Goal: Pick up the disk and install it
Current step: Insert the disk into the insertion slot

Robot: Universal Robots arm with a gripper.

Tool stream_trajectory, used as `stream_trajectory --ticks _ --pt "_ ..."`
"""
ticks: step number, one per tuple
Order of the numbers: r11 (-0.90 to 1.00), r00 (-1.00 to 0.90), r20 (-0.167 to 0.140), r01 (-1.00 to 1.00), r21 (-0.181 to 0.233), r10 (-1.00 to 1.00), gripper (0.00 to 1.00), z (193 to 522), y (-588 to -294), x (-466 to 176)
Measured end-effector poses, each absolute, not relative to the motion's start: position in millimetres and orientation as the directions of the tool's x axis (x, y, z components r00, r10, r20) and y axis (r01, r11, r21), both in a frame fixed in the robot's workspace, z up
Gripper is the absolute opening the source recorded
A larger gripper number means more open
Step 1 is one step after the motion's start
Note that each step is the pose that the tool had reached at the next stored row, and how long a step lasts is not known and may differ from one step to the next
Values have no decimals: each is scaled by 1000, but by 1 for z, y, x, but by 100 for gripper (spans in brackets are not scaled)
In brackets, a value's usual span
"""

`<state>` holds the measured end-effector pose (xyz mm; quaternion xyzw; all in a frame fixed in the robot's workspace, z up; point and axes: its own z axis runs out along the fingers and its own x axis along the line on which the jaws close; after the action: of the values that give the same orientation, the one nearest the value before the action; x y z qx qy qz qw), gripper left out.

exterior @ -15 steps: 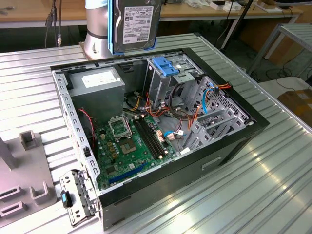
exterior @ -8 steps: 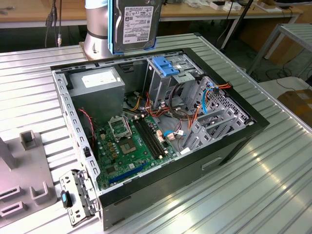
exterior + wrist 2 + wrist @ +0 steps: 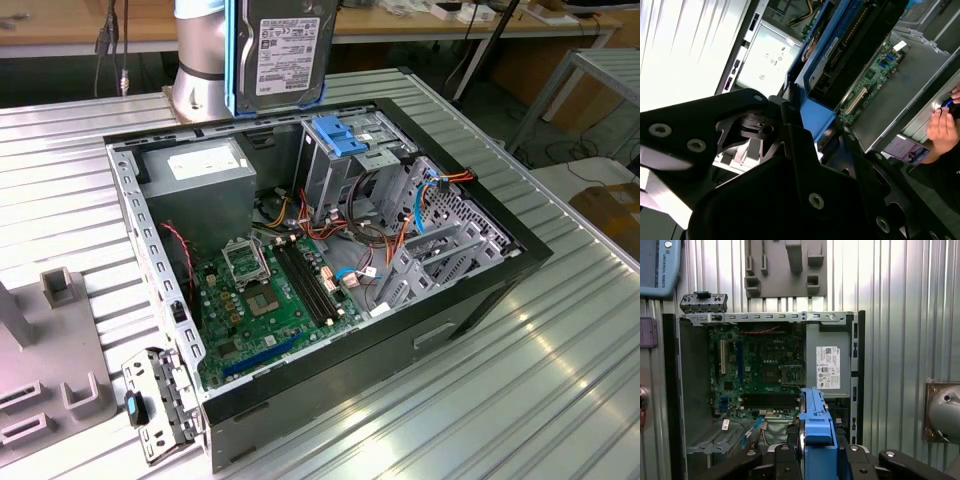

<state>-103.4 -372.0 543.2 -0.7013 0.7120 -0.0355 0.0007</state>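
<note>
Silver metal desk (image 3: 560, 330), ribbed with straight parallel grooves running left to right. Bright white glare (image 3: 345, 400) across the ribs at the exterior view's left; ribs washed almost white in the second wrist view. Behind, along the far side of the room, a long wooden desk (image 3: 70, 22) with small clutter on top toward the exterior view's right and dark shadow beneath. Black cables (image 3: 105, 45) hanging down past its edge at the exterior view's left. At the exterior view's right, apart from the desk, a grey side table (image 3: 605, 62) with metal frame and ribbed top. Lower down at that same edge, a brown cardboard box (image 3: 612, 205). Even indoor light, soft shadows.
</note>
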Motion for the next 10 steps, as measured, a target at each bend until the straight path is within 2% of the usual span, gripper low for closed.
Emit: stream_trajectory --ticks 10 --pt "14 -16 49 -999 -52 -999 37 543 -391 -103"
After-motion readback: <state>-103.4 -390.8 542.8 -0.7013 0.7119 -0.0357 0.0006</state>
